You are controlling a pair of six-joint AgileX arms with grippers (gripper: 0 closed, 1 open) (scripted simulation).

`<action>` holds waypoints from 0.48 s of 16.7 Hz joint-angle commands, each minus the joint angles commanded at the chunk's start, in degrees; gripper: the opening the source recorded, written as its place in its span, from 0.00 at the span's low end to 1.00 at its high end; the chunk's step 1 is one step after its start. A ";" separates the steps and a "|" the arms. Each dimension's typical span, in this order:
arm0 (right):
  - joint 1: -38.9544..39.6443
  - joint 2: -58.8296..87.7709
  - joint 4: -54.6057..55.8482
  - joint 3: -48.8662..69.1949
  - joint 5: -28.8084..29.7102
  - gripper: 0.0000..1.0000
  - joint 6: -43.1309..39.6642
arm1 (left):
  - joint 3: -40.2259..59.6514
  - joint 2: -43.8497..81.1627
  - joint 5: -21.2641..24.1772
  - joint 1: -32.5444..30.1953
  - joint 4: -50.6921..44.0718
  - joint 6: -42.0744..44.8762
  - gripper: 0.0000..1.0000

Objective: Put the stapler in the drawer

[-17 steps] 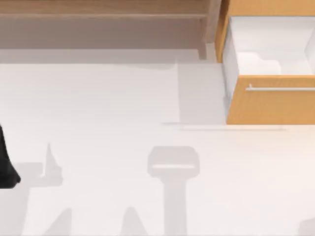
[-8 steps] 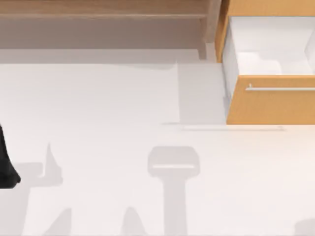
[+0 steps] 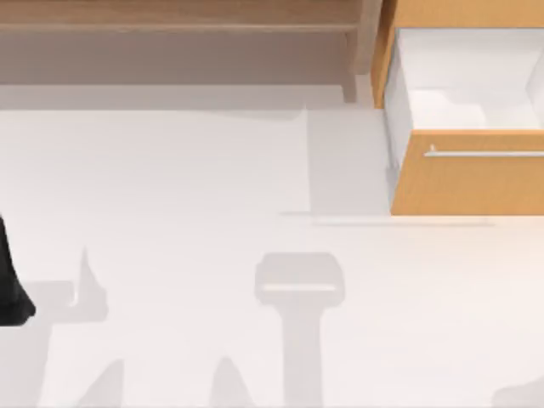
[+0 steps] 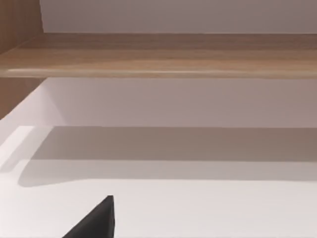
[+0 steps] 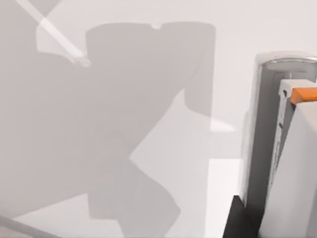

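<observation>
Black bulk of my left arm (image 3: 12, 293) sits parked at the table's (image 3: 187, 187) left edge, claw state untellable, while the right claw (image 5: 277, 163) clamps the stapler (image 5: 290, 148), which could clip the open drawer's (image 3: 463, 174) front at upper right if carried low.

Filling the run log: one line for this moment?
drawer: open, top view's right | stapler: by right fingers | left arm: left edge

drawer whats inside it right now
The drawer stands pulled open at the table's far right. Its white inner walls and floor show, with no stapler on the visible part. The wood front hides the strip of floor just behind it.
</observation>
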 joint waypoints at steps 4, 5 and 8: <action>0.89 1.18 0.21 1.57 0.32 0.00 0.12 | 0.00 0.00 0.00 0.00 0.00 0.00 1.00; 1.74 2.12 0.25 3.35 0.61 0.00 0.20 | 0.00 0.00 0.00 0.00 0.00 0.00 1.00; 5.57 6.51 0.09 12.34 1.77 0.00 0.99 | 0.00 0.00 0.00 0.00 0.00 0.00 1.00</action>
